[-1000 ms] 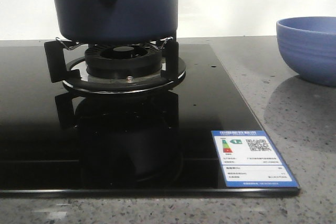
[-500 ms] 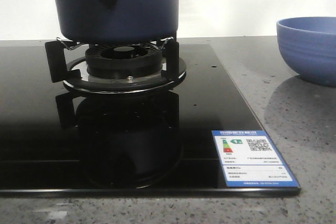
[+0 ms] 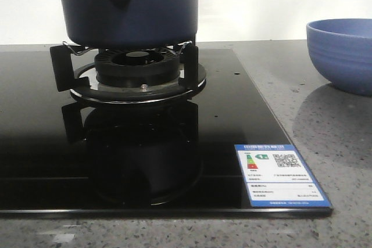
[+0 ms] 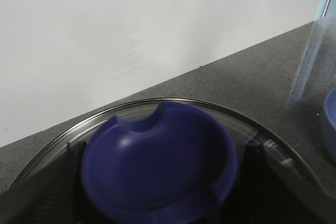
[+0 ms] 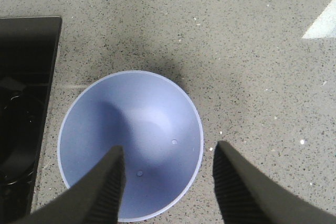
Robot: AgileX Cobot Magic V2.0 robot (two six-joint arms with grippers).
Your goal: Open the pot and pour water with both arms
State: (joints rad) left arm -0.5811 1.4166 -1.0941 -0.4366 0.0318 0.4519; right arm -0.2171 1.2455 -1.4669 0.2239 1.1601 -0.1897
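pot [image 3: 136, 10] | dark navy, matte | upright on burner support | handle socket w/ round hole

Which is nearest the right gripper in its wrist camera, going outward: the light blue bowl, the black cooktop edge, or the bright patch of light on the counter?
Right gripper, jaws open:
1. Light blue bowl, directly under the jaws, one finger over its rim.
2. Black cooktop, to the bowl's left.
3. Bright patch of light, at the frame's far corner on the opposite side.

Blue-white energy label [image 3: 282, 175] w/ QR code on black cooktop [image 3: 46, 161] corner; print too small to read.
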